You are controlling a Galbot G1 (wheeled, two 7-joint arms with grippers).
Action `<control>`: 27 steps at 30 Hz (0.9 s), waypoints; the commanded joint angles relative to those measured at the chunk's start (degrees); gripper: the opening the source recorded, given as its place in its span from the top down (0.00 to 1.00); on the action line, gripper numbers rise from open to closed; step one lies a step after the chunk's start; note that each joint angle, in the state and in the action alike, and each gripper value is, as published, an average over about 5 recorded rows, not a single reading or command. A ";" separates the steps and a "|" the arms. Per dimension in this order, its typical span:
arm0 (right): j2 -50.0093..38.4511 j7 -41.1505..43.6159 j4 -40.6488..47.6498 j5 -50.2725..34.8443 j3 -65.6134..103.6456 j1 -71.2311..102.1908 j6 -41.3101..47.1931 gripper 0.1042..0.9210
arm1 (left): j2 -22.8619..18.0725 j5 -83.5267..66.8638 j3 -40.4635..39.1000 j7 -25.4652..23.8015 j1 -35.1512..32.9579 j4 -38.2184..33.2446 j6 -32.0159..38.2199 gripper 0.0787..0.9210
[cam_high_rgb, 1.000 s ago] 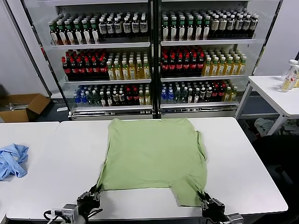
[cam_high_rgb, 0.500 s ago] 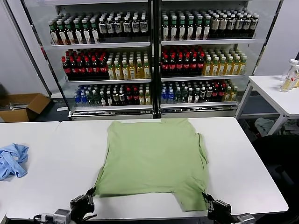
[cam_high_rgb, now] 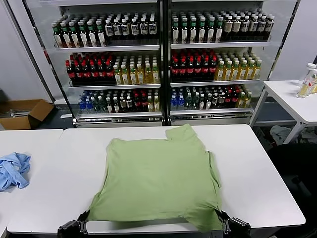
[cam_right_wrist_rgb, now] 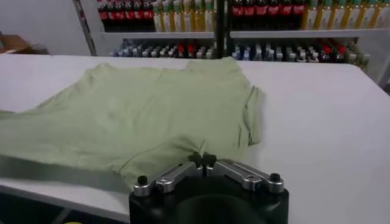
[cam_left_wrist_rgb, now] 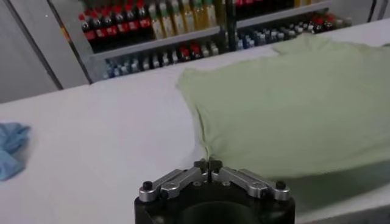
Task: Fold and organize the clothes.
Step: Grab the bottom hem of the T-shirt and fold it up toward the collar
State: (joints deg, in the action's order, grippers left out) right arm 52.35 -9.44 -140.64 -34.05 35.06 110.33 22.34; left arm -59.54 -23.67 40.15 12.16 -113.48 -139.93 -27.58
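Observation:
The clothes, a light green shirt [cam_high_rgb: 158, 173], lie spread on the white table [cam_high_rgb: 267, 168], plain side up with no print showing. My left gripper [cam_high_rgb: 81, 223] is shut on its near left corner at the table's front edge. At the near right corner my right gripper [cam_high_rgb: 223, 222] is shut on the cloth too. The near hem hangs raised between them, with a shadow under it. In the left wrist view the fingertips [cam_left_wrist_rgb: 208, 165] pinch the shirt [cam_left_wrist_rgb: 292, 109]. The right wrist view shows that gripper [cam_right_wrist_rgb: 202, 160] nipping a fold of the shirt [cam_right_wrist_rgb: 140, 122].
A crumpled light blue garment [cam_high_rgb: 12, 169] lies on the table's far left. Glass-door coolers full of bottles [cam_high_rgb: 158, 59] stand behind the table. A cardboard box [cam_high_rgb: 22, 113] sits on the floor at left, and a second white table [cam_high_rgb: 292, 99] stands at right.
Both grippers have drawn back toward the table's front edge, dragging the shirt nearer. Its near hem has lifted off the table and the far edge has slid away from the back.

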 commanded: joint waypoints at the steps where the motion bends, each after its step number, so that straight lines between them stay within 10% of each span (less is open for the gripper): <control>1: 1.51 -1.57 9.26 -0.89 -7.97 -25.95 3.81 1.00 | 0.12 -6.22 -2.28 -3.91 20.36 10.00 -0.32 1.00; 27: 6.41 -1.34 27.29 5.86 -18.32 -37.48 5.25 1.00 | -2.54 -0.14 -13.89 -10.56 43.44 38.32 5.04 1.00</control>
State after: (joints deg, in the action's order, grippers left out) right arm 57.53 -10.77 -120.05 -30.18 19.77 76.97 27.30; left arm -60.88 -27.14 30.39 3.40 -78.57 -111.89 -24.13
